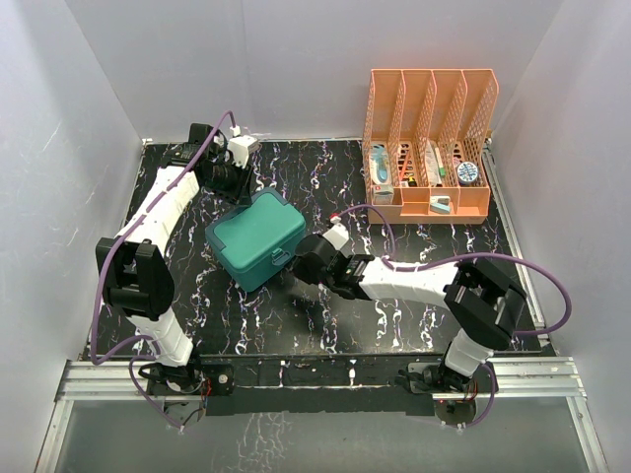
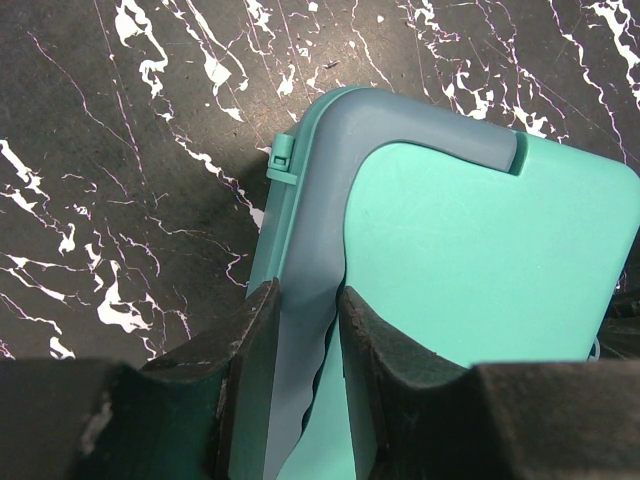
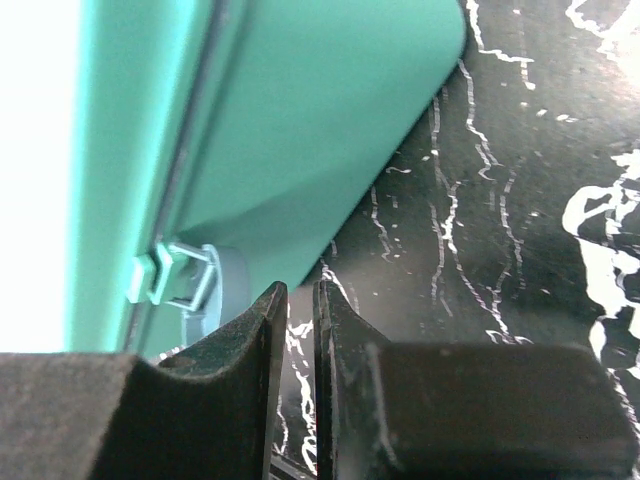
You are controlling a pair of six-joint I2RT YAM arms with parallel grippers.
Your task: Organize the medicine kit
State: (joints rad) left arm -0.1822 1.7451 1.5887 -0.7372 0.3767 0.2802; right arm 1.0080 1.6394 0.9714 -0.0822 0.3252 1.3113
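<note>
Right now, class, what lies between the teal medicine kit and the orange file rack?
Top view: only bare marbled table separates the medicine kit from the file rack, apart from a purple cable loop.

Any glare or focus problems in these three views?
Right wrist: the medicine kit blows out to white at the left edge; the right pincer is dark and soft up close. Left wrist: kit sharp, left pincer dark and blurred, kit's shadow on the table. Top external: evenly lit, sharp.
</note>
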